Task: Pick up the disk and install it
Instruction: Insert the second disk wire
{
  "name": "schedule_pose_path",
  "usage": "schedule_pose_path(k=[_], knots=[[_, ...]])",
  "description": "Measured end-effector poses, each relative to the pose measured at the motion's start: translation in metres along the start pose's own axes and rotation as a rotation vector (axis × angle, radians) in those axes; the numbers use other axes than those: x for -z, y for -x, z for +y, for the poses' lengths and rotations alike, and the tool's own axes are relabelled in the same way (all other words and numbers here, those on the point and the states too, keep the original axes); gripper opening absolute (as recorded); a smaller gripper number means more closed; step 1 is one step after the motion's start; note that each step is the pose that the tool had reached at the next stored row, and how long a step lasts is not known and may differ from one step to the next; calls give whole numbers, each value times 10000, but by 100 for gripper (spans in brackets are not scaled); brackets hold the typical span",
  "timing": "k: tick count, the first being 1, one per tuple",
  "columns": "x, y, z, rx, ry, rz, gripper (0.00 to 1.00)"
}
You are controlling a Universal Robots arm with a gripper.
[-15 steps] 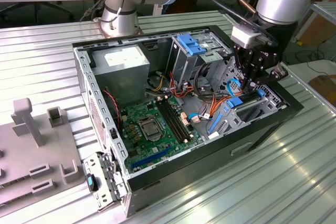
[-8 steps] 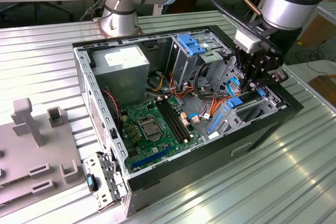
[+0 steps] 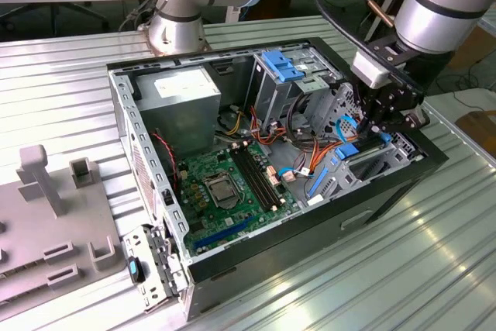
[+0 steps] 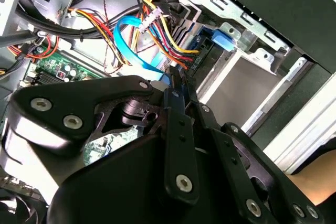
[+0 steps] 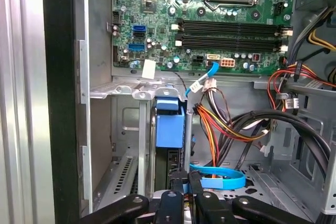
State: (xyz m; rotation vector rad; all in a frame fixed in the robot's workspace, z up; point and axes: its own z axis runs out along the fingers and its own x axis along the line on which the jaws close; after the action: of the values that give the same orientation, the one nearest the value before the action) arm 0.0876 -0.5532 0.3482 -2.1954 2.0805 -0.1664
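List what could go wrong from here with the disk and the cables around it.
1. The disk stands edge-on in its bay with the gripper on its near end; a slight tilt might jam its blue rails against the bay's metal walls.
2. The blue flat cable and the bundle of coloured wires lie right beside the bay; the gripper could snag or pinch them.

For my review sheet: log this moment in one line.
gripper: inside case, at drive bay | disk: blue-railed, standing in bay | fingers: unclear

light: bright, even | glare: ribbed metal table (image 3: pixel 434 246) | blur: gripper linkage near lens, second wrist view
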Motion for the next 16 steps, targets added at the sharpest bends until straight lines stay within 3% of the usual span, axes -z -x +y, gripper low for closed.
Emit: schedule_pose_path(k=[8,16], knots=[[-3,-29,8,-23,-88,-18,16],[-4,-58,18,-83,-116,-14,16]])
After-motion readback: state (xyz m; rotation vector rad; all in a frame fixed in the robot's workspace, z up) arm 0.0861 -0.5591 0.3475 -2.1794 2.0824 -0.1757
